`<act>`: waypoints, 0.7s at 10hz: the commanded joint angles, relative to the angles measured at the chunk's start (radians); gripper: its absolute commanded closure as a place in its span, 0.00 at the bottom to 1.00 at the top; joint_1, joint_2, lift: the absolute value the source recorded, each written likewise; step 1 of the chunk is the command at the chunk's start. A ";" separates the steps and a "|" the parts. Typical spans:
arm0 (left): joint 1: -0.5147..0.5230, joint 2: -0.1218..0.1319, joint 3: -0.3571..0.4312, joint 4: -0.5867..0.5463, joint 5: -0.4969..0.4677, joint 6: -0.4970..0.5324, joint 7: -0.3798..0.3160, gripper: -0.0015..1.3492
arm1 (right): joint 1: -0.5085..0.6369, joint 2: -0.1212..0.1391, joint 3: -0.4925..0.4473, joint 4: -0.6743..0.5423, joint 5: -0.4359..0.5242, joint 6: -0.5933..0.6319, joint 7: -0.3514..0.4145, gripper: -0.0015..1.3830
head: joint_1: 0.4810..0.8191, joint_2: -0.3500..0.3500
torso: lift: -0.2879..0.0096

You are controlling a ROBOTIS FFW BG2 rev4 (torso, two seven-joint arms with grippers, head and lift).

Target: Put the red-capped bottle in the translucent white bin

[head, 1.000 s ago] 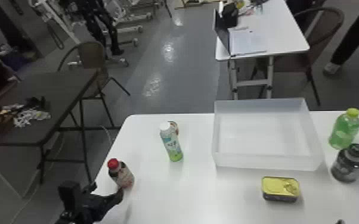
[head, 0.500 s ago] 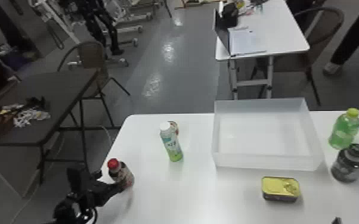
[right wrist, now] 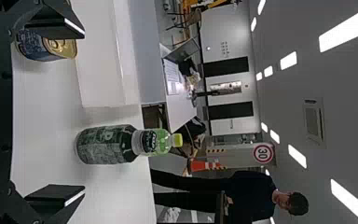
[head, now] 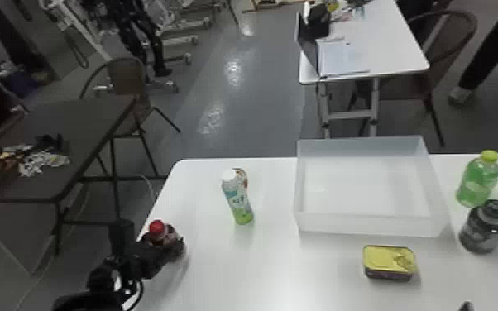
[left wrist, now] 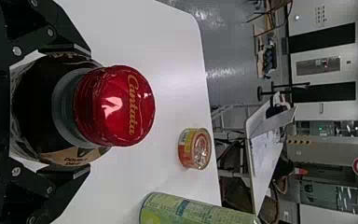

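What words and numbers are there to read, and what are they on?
"Cantata": red cap.
"DOUBLE": dark bottle; the word below is unclear.
"30": round sign.
Too small or blurred: print on the white-capped bottle, green bottle, black jar, flat tin and round tin.

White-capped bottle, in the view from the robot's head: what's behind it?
A small round can peeks out behind the bottle, which covers the rest. The left wrist view shows that can uncovered.
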 commanded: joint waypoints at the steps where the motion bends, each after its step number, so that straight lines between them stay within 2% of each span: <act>1: 0.007 -0.001 0.000 0.000 0.002 0.000 -0.001 0.60 | 0.002 0.002 0.000 0.000 -0.001 0.000 0.000 0.09 | 0.63 1.00 | 0.91; 3: 0.010 -0.009 0.000 -0.006 0.013 -0.012 -0.007 0.61 | 0.002 0.002 0.000 0.002 -0.004 0.000 0.000 0.09 | 0.63 1.00 | 0.91; 4: 0.035 -0.030 -0.003 -0.069 0.029 0.006 -0.009 0.61 | 0.002 0.002 0.000 0.002 -0.004 0.000 0.000 0.09 | 0.63 1.00 | 0.91; 5: 0.072 -0.078 -0.003 -0.182 0.039 0.042 -0.002 0.61 | 0.002 0.002 0.000 0.002 -0.004 0.000 0.000 0.09 | 0.63 1.00 | 0.91; 6: 0.106 -0.131 -0.023 -0.294 0.094 0.075 -0.001 0.61 | 0.002 0.004 0.000 0.002 -0.004 0.000 0.000 0.09 | 0.63 1.00 | 0.91; 7: 0.138 -0.162 -0.092 -0.408 0.148 0.115 0.024 0.61 | 0.002 0.006 0.000 0.002 -0.006 0.000 0.000 0.09 | 0.63 1.00 | 0.91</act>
